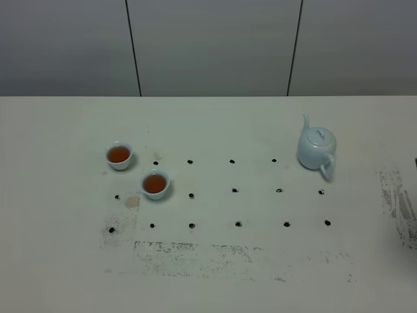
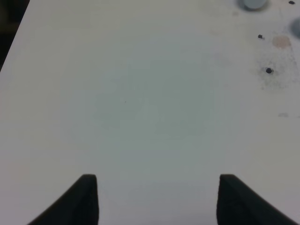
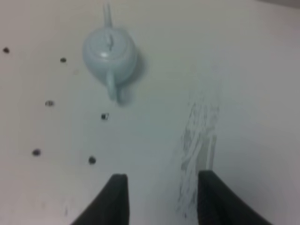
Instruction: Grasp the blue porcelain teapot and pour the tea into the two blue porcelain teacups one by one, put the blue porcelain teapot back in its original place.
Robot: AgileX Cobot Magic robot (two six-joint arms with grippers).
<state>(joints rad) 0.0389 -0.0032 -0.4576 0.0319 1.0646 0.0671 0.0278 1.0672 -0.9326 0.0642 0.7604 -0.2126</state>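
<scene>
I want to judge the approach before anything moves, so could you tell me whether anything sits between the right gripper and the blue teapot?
Nothing visible does. In the right wrist view, the open right gripper faces the blue teapot across bare table, with only small black dots and a scuffed patch on the surface.

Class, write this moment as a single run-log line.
teapot: upright on table, ungrasped | teacups: both hold tea | left gripper: open, empty | right gripper: open, short of teapot
</scene>
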